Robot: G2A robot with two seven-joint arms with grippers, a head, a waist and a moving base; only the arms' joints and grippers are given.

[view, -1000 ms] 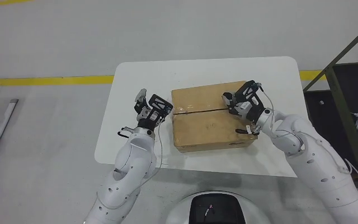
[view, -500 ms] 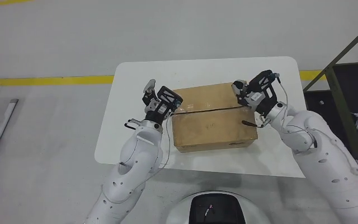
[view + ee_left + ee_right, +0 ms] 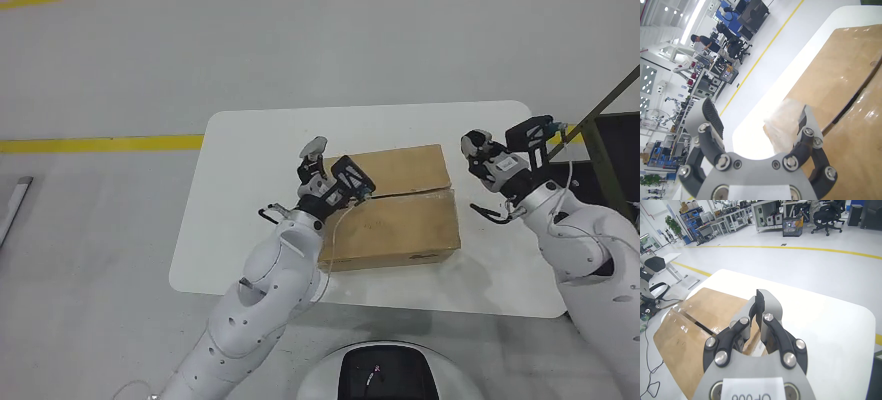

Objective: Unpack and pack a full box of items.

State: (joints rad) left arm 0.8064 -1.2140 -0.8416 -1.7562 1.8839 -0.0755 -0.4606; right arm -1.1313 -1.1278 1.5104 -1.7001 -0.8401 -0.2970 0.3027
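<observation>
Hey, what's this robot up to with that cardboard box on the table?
A two-armed robot is working on a brown cardboard box that sits on a white rounded table. The box's top flaps are down, with a narrow slit between them, so nothing is unpacked yet. The left gripper hovers open at one end of the box, near the slit. The right gripper is shut and empty, held over bare table beside the box's other end.

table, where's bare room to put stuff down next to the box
widest bare patch: table left of the box, out to its left edge. another strip lies between box and far edge. right of the box the right hand hangs over the space; the left hand crowds the box's left end.
</observation>
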